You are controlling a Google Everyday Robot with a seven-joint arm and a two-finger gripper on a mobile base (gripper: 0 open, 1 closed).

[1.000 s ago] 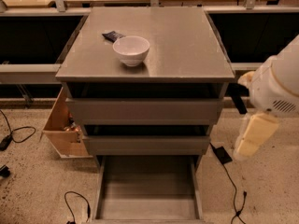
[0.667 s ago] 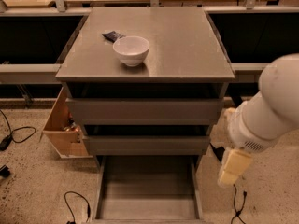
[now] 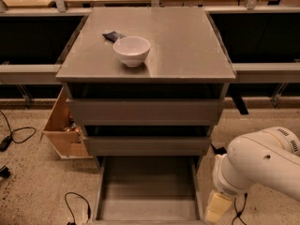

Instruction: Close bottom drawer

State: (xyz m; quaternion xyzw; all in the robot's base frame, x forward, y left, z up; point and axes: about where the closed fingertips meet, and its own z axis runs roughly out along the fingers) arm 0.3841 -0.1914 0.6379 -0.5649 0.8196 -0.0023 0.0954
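The grey cabinet has three drawers. The bottom drawer is pulled far out towards me; its long shallow grey tray is empty and its front panel is cut off by the lower edge of the view. The mid-width drawer and the widest top drawer stand slightly out. My white arm reaches in at the lower right. The gripper shows as a cream-coloured end pointing down, just right of the bottom drawer's right side wall, partly cut off by the lower edge.
A white bowl and a small dark packet sit on the cabinet top. An open cardboard box stands left of the cabinet. Black cables lie on the speckled floor at left and under my arm. Shelving runs behind.
My arm has moved down and to the left, from beside the upper drawers to low beside the open bottom drawer's right side. The drawers have not moved.
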